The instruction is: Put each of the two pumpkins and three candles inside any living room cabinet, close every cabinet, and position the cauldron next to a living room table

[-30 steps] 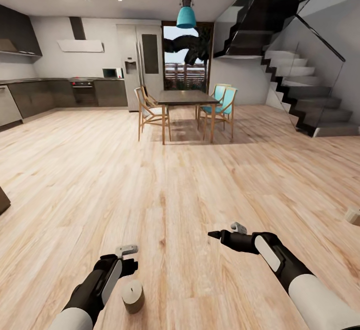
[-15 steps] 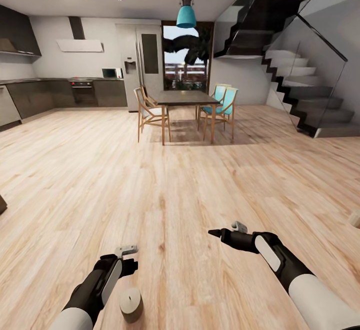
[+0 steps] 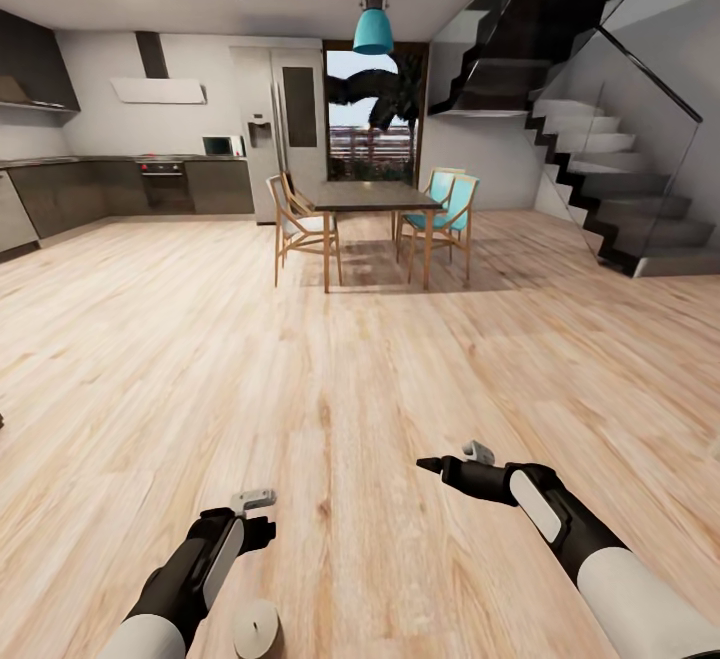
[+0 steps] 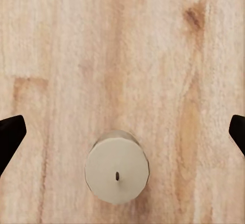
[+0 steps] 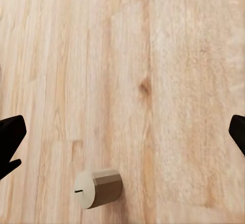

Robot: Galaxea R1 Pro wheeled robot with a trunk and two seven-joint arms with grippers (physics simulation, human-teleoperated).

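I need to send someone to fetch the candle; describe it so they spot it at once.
Start from the wide light wood floor in front of the dining table. Close to the robot, just right of its left forearm, stands the candle. It is a short beige cylinder with a small dark wick mark in its flat top, the lone object on those planks.

Head camera faces the dining table [image 3: 372, 197]; wrist cameras look down, sharing the candle [image 4: 117, 173].

Light plank floor [image 3: 330, 359]; dining table [image 3: 372, 197], chairs; teal pendant lamp [image 3: 372, 31]; staircase [image 3: 610, 179] right.
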